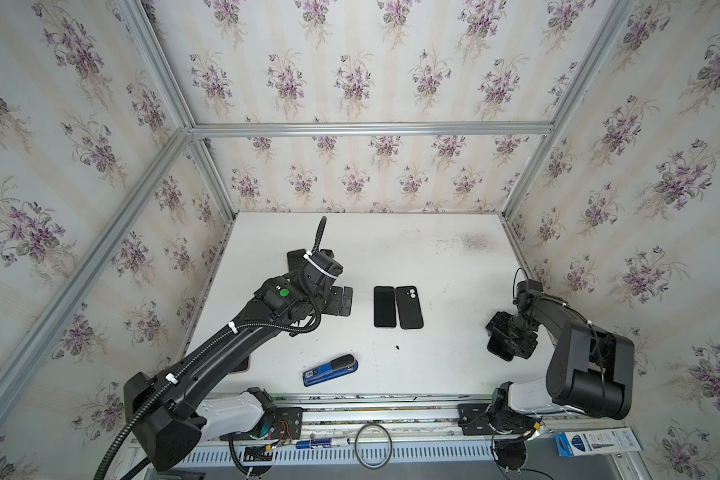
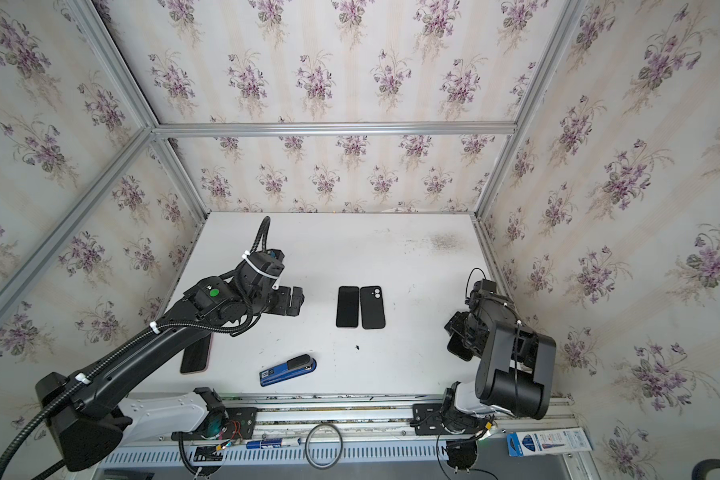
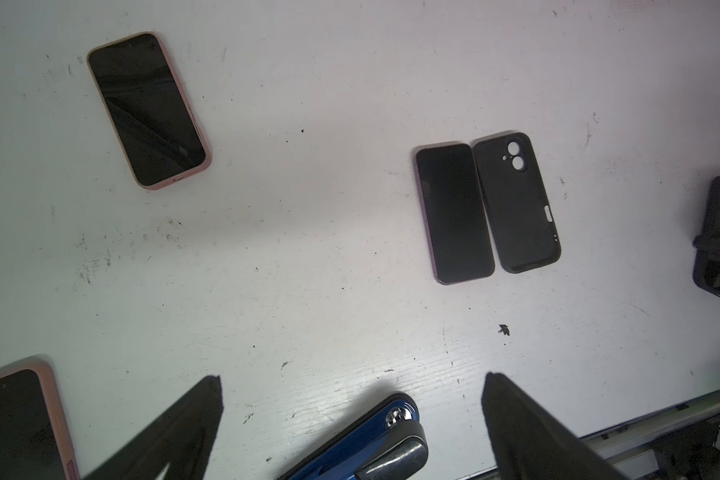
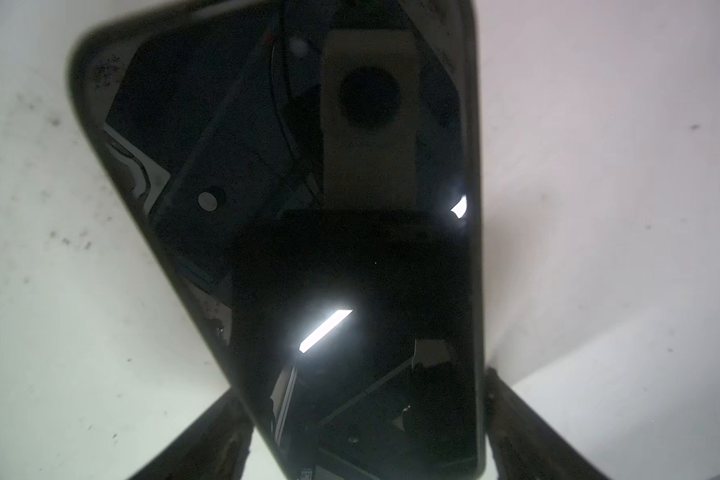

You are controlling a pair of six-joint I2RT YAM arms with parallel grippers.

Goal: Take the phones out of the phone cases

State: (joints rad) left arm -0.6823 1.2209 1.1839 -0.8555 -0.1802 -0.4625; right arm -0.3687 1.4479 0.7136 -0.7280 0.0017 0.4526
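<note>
A black phone in a black phone case [image 4: 308, 249] fills the right wrist view, screen up. My right gripper [image 4: 362, 380] straddles it, one finger against each long edge of the case, which sits slightly askew between them. In both top views this gripper [image 1: 508, 340] is low at the table's right side with the cased phone [image 1: 499, 352] under it. My left gripper [image 3: 352, 378] hangs open and empty above the left half of the table [image 1: 341, 300].
A bare phone [image 1: 384, 306] and an empty black case [image 1: 409, 307] lie side by side at mid-table. Two phones in pink cases lie on the left [image 3: 146, 110] [image 2: 195, 353]. A blue stapler [image 1: 330, 370] sits near the front edge.
</note>
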